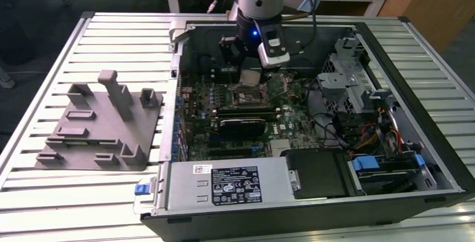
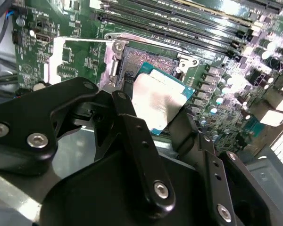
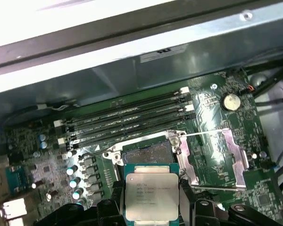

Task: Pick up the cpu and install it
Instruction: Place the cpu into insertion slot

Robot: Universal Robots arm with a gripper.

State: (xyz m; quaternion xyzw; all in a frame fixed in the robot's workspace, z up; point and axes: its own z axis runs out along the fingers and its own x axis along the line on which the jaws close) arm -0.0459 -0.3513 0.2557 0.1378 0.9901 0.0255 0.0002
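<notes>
In the upper middle of the exterior view, the gripper (image 1: 250, 74) pinches the cpu (image 3: 152, 195) by its edges, probably to line it up over the open socket (image 3: 146, 151).

A grey fixture (image 1: 100, 124) sits on the slatted table (image 1: 74, 197), beside an open computer case (image 1: 297, 221) with a green motherboard (image 3: 212, 117).

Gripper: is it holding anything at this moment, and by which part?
The gripper holds the cpu by two opposite side edges, one finger on each, close to the open socket.
</notes>
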